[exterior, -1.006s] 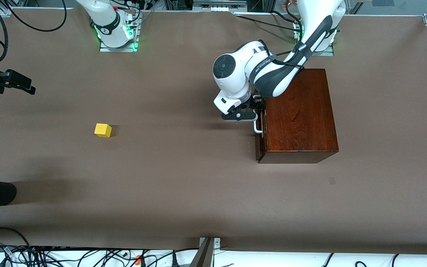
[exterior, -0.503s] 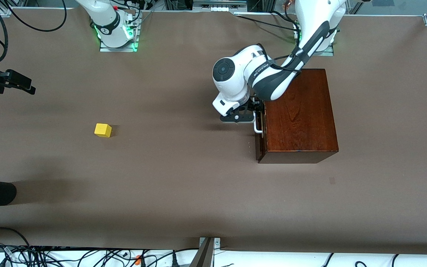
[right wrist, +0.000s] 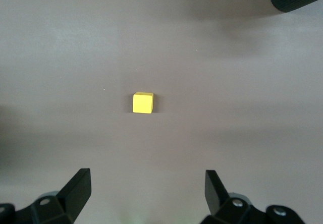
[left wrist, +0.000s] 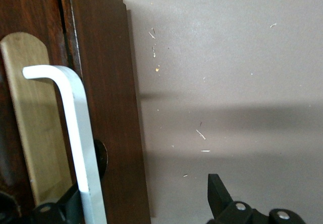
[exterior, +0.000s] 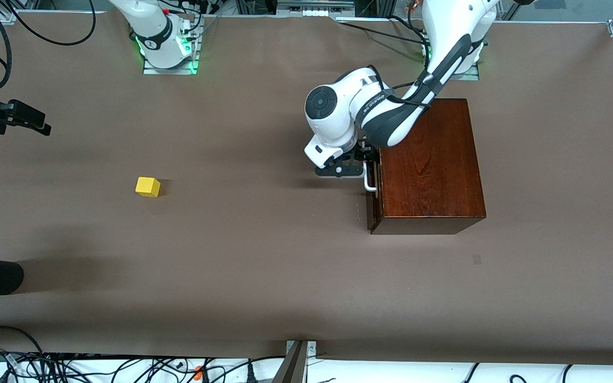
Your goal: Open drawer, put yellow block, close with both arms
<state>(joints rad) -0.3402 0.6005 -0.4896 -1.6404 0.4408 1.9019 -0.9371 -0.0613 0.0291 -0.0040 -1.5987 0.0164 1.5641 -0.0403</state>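
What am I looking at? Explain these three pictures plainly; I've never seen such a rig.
Two robot arms stand at a brown table. The wide picture looks down from across it; the other two come from cameras on each arm's wrist. The left arm reaches to a dark wooden box, its jaws open around the drawer's white handle. The right arm waits, jaws open high over the table, looking at a yellow block lying toward its end. Nothing is held.
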